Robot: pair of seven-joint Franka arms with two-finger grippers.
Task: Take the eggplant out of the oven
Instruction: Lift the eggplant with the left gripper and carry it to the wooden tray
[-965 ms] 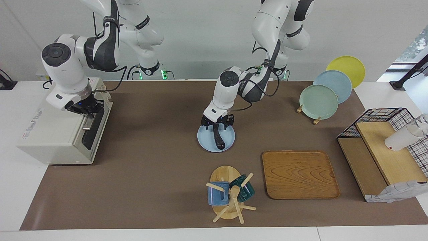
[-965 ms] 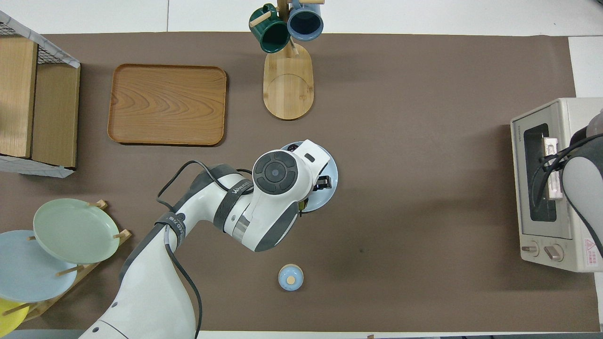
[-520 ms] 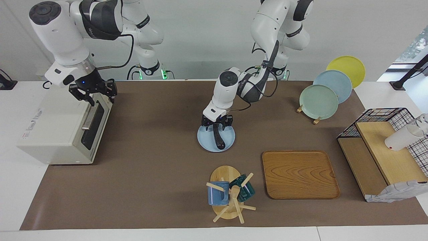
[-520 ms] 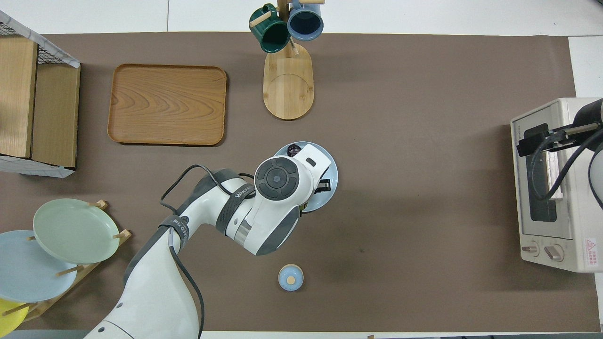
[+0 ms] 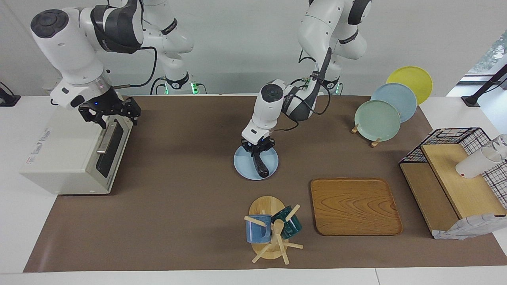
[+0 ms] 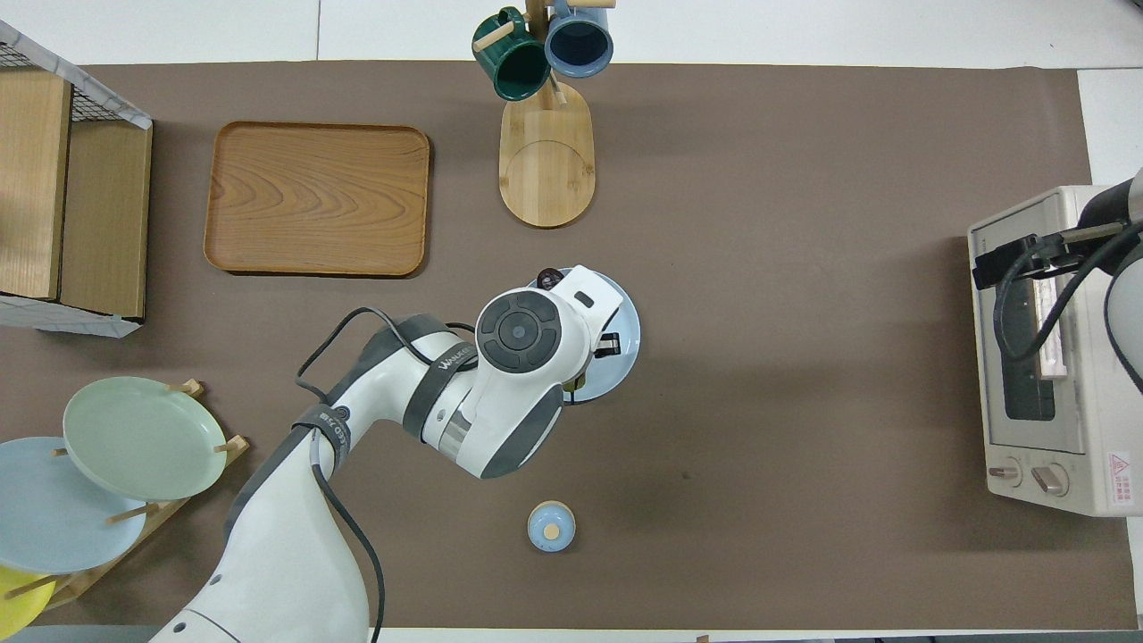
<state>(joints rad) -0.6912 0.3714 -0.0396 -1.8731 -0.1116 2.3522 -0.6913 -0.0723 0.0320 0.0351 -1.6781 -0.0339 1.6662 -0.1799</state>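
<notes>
The dark purple eggplant (image 5: 261,166) lies on a pale blue plate (image 5: 242,164) at mid-table, apart from the oven. My left gripper (image 5: 258,149) stands over the plate's middle, shut on the eggplant's thin stem end. In the overhead view the left wrist hides most of the plate (image 6: 627,339), and only the eggplant's tip (image 6: 546,274) and green stem poke out. The cream oven (image 5: 67,158) sits at the right arm's end of the table with its glass door closed. My right gripper (image 5: 109,114) hangs open just above the door's top edge, holding nothing. The oven (image 6: 1036,375) and right gripper (image 6: 1007,259) also show in the overhead view.
A wooden tray (image 5: 355,206) and a mug tree (image 5: 271,231) with two mugs lie farther from the robots than the plate. A plate rack (image 5: 378,118) and a wire-and-wood shelf (image 5: 455,178) with a white cup stand toward the left arm's end. A small blue knob (image 6: 551,525) sits near the robots.
My right gripper let go of the oven door handle, rose and opened. My left gripper closed on the eggplant's stem end, and the eggplant's tip shifted slightly on the plate.
</notes>
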